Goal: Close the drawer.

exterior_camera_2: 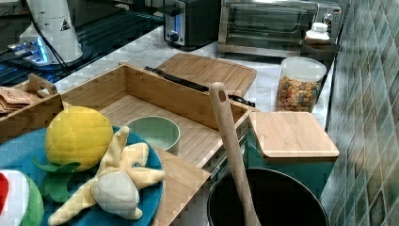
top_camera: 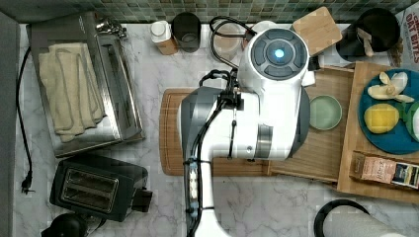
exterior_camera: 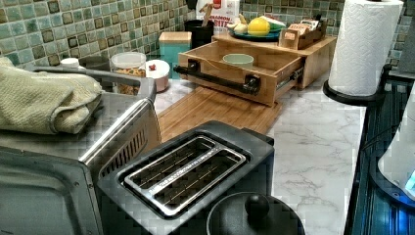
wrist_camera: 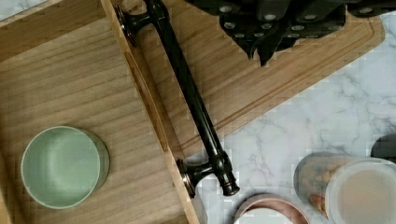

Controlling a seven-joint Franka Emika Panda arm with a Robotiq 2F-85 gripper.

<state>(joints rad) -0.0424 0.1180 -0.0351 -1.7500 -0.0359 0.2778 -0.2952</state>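
One drawer (exterior_camera: 274, 62) stands pulled out over one cutting board (exterior_camera: 215, 110); one green bowl (exterior_camera: 238, 59) sits inside; one black bar handle (wrist_camera: 187, 88) spans its front; whether the claw (wrist_camera: 275, 30) is released, I cannot tell.

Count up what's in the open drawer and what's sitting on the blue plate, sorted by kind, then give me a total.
In the drawer:
Green bowls: 1

On the blue plate:
Yellow plush fruit: 1
Plush peeled bananas: 1
Red, white and green plush pieces, cut off at the right view's edge: 1

Total: 4
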